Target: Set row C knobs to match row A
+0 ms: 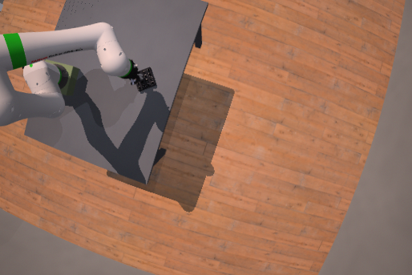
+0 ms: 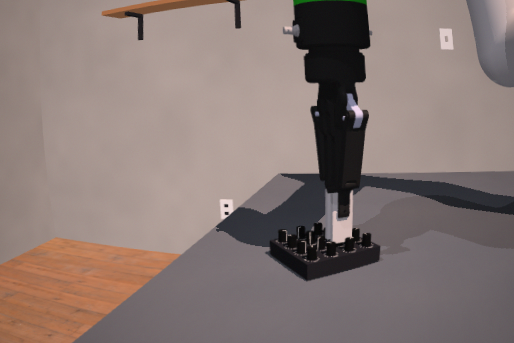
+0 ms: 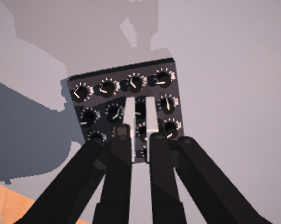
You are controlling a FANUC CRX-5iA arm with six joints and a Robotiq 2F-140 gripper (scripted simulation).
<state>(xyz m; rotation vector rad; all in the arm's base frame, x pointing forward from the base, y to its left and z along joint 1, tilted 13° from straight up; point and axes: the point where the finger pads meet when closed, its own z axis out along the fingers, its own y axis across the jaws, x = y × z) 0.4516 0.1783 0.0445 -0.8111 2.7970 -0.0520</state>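
Note:
The black knob box (image 1: 150,82) (image 2: 309,271) (image 3: 122,71) stands on the table. In the wrist view its printed names lie right of the knobs, so row A is the left column and knob 4 of each row is at the top. Knob A4 (image 3: 81,93), knob A3 (image 3: 87,117), knob C4 (image 3: 135,83) and knob D3 (image 3: 168,104) show. My gripper (image 2: 340,238) (image 3: 140,110) points down, its white fingertips low among the knobs, and appears shut on knob C3 (image 3: 140,111). C3's line is mostly hidden. The fingers partly cover C2 and C1.
Neighbouring knobs stand close around the fingertips, with knob B3 (image 3: 114,113) just left of them in the wrist view. The grey table (image 1: 132,14) has an edge a short way right of the box in the top view. A green block (image 1: 71,79) is by the arm's base.

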